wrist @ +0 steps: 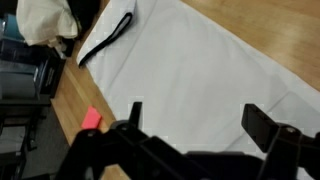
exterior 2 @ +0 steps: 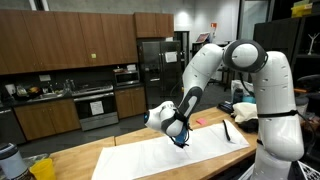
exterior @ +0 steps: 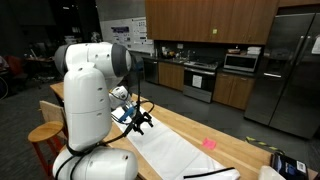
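Observation:
A white cloth lies spread flat on the wooden table; both exterior views show it too. My gripper hangs just above the cloth, open, with nothing between its black fingers. In both exterior views the gripper points down over the cloth's middle part. A small pink object sits on the table just off the cloth's edge. A black strap lies across one corner of the cloth.
A white bag and dark boxes stand at the table's end by the robot base. A dark box sits near the far end. Kitchen cabinets, an oven and a fridge stand behind.

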